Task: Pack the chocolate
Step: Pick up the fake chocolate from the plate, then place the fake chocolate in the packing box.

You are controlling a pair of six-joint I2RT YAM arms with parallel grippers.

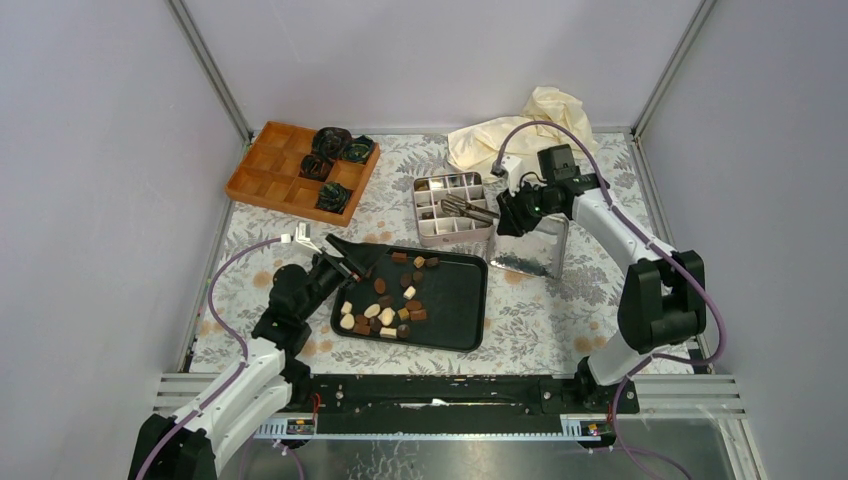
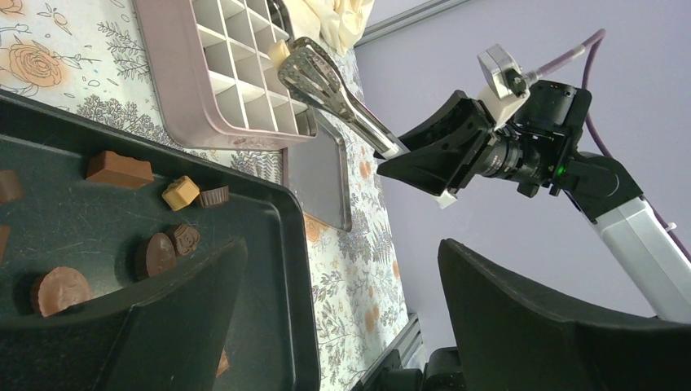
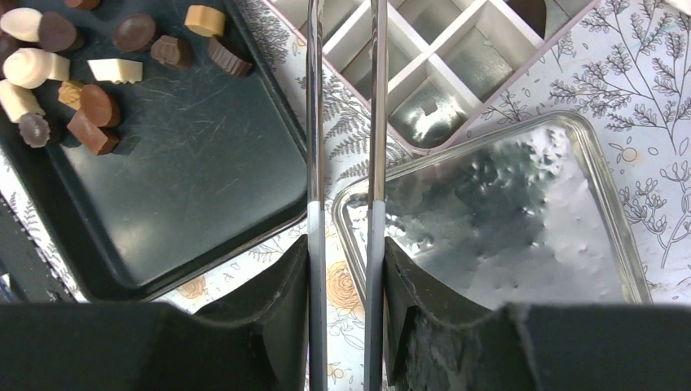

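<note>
The chocolate (image 1: pixel 385 300) lies scattered across the left half of the black tray (image 1: pixel 455 300) on the desk (image 1: pixel 560 320). The left hand (image 1: pixel 356 262) hovers at the tray's far left corner, fingers wide apart, with the nearest pieces just beside it. The right hand (image 1: pixel 508 215), well apart from the pieces, is clamped on metal tongs (image 1: pixel 465 208) whose tips reach over the divided box (image 1: pixel 450 241).

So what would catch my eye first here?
The black tray in the middle, scattered with brown and cream chocolates. Just beyond it, the right gripper holds metal tongs over a divided box, while the left gripper hangs open at the tray's left edge.
</note>
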